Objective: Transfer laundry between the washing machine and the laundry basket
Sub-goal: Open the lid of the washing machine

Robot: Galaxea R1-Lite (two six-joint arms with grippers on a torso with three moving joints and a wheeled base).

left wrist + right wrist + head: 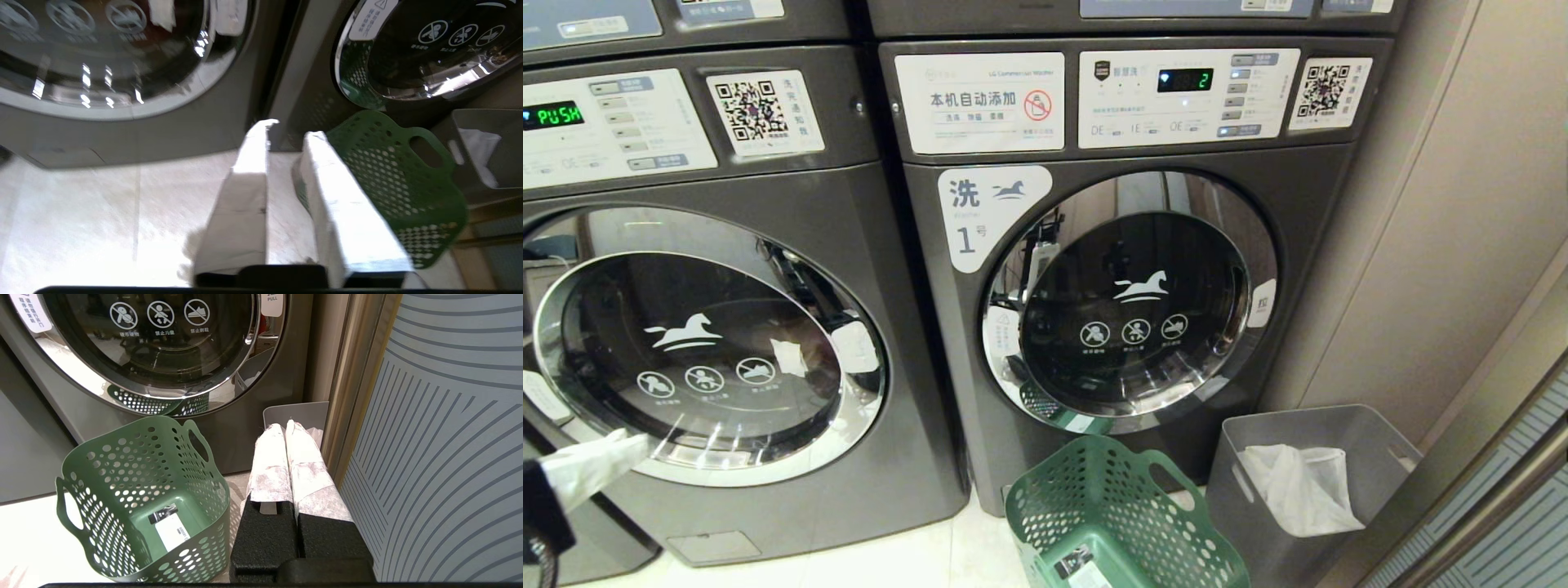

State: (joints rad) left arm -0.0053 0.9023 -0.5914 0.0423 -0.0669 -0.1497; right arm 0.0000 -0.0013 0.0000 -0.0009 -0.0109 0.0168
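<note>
The left gripper (592,465) is hanging low in front of the left washer (768,506), just below its door (707,343). Its fingers (245,183) are standing parted and are holding nothing; floor is showing in the gap between them. The right gripper (286,425) is idling beside the basket (122,428), fingers clenched together and empty, with the grey bin (1258,457) just beyond.

No laundry is showing plainly. The basket is holding only a sticker on its bottom, so the garments are probably sitting behind the left door's glass, where the reflections are hiding them. The door is closed, and so is the door of the washer marked 1 (931,343).

The door is likely feeling stiff and latched, and its chrome rim is looking slippery; the white tab (856,347) at its right edge seems to be the place to hook and pull. Cloth will probably be handling light, limp and clingy, bunching when pinched, so taking a thick fold near the middle should be keeping it from trailing or snagging on the door rim.
</note>
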